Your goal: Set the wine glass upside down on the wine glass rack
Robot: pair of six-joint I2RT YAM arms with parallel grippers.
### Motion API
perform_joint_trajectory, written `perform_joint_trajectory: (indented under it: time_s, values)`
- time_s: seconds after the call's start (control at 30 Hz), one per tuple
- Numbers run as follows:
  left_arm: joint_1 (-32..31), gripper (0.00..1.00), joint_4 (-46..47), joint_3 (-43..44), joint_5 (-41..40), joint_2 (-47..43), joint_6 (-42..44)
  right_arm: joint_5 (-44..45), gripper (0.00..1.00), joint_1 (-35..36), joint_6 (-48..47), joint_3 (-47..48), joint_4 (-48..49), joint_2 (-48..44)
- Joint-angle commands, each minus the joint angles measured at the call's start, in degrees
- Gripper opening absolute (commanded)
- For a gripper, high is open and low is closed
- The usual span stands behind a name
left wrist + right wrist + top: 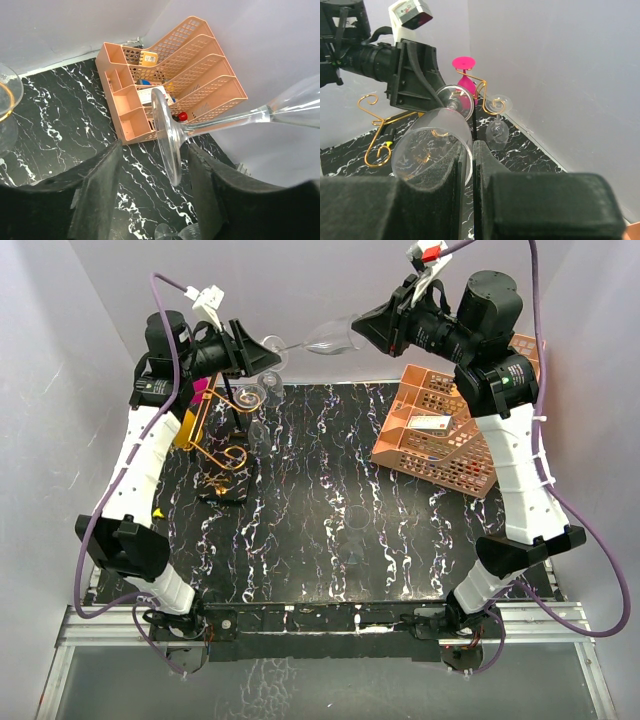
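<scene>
wine glass midair, r end effector gripping bowl

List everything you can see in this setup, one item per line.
wine glass: 1, clear, in the air at the far side, lying sideways between the two grippers
wine glass rack: 1, gold wire on a dark post, far left of the table
pink glass: 1, pink, hanging upside down on the rack
clear glass: 1, clear, hanging upside down on the rack beside the pink one
tray: 1, orange perforated plastic, far right of the table, small items inside
table: 1, black with white veining
left gripper: 1, black, open around the wine glass foot
right gripper: 1, black, shut on the wine glass bowl rim
</scene>
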Motion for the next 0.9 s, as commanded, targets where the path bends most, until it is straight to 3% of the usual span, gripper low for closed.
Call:
perform_joint_trajectory:
  time_s: [0.0,0.47,0.87]
  values:
    - [0.06,0.48,3.15,-0.9,2.3,-1.54,-1.87,-2.46,0.08,-0.28,0.37,0.29,4.69,-0.82]
    - [0.06,0.18,4.27,-2.03,3.42,-2.55,-2.79,-2.39,0.08,-0.26,-0.99,-1.62,4.85,-1.1]
    - [0.05,0.0,3.41,-2.29,2.89,-3.76,-2.38,-1.12,0.08,-0.24,-2.7,-2.78,4.83,-1.11]
